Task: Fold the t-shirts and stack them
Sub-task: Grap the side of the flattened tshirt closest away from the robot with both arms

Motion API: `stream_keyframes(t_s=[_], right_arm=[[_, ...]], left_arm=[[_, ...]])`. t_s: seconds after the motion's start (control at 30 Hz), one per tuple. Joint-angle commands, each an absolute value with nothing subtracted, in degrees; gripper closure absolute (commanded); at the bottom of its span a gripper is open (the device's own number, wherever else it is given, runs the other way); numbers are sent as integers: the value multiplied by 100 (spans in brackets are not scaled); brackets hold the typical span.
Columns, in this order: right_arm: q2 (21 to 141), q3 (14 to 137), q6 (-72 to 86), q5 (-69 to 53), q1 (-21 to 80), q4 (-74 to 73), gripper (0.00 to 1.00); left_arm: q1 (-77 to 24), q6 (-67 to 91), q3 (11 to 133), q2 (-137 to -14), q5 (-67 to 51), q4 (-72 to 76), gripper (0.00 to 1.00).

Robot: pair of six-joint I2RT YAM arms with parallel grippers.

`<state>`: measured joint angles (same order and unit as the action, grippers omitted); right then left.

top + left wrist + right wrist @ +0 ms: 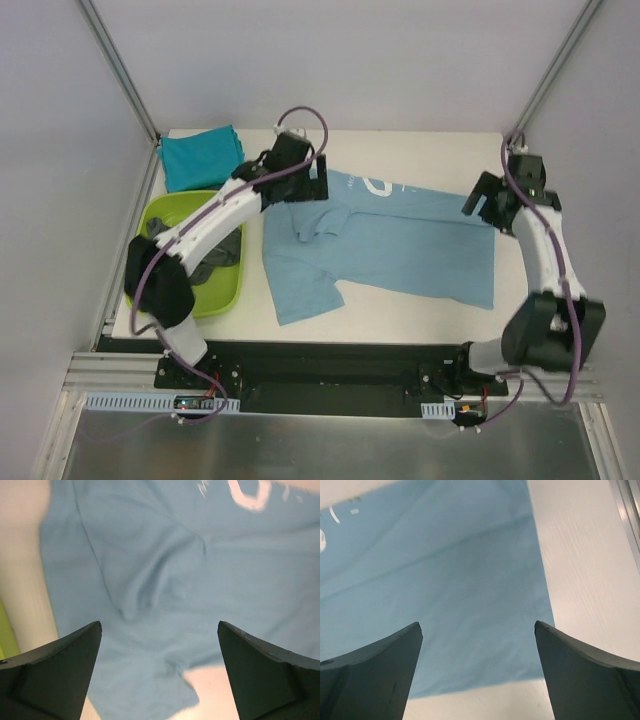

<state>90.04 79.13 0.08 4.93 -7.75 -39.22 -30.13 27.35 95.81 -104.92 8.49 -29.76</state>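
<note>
1. Left gripper (159,624): fingers spread wide, empty, hovering over the blue shirt's (200,580) wrinkled left end.
2. To its left, a bare strip of table (25,580) borders the shirt's edge. Past that, the tub (228,292) holds a grey shirt (215,265), and a folded teal shirt (200,157) lies in the far corner.
3. Between the grippers, the blue shirt lies spread flat, with open table along its near edge.
4. Right gripper (477,625): fingers spread wide, empty, above the shirt's right corner. The side edge runs just to its right, with bare table out to the rail (627,510).
</note>
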Motion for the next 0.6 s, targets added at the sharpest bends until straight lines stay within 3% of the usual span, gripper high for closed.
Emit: stream_keyframes(t_s=[0.0, 0.27, 0.4, 0.57], right_arm=[[7342, 5691, 922, 923, -861, -2919, 4], [5468, 3930, 1134, 1038, -870, -2269, 4], [5335, 3683, 1072, 1466, -870, -2118, 4], [5545, 3894, 976, 1477, -870, -2399, 4]], left_arm=[[-3602, 3286, 7686, -8908, 1493, -3146, 1], [-4631, 4683, 5029, -7077, 1100, -3129, 1], [-5035, 5036, 4484, -6864, 836, -3146, 2], [-5291, 5388, 4035, -6934, 606, -3146, 13]])
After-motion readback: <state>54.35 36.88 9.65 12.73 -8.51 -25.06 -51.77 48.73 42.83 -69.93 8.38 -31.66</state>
